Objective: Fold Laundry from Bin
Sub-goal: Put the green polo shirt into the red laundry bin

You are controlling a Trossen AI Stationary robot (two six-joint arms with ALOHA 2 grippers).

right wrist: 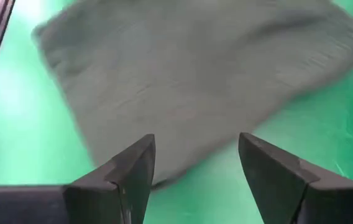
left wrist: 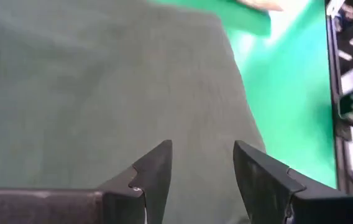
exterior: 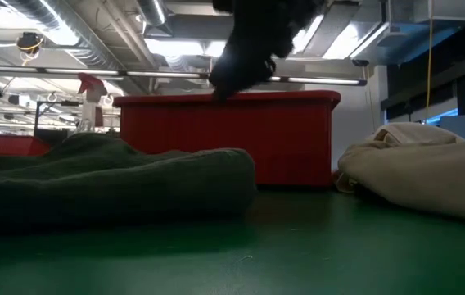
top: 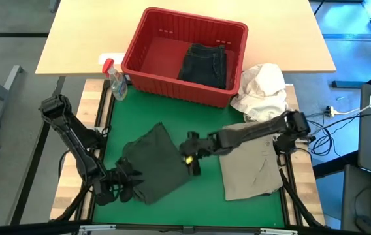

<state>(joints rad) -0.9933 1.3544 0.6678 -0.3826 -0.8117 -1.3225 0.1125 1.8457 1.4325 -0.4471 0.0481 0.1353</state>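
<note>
Dark garment (top: 151, 163) | flat, long axis seemingly diagonal | mat (top: 205, 130)

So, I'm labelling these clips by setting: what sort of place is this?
Probably a lab or industrial workspace, not a home: exposed ceiling ducts and strip lights, cables on the floor, and a green mat fitted to the robot's table.
</note>
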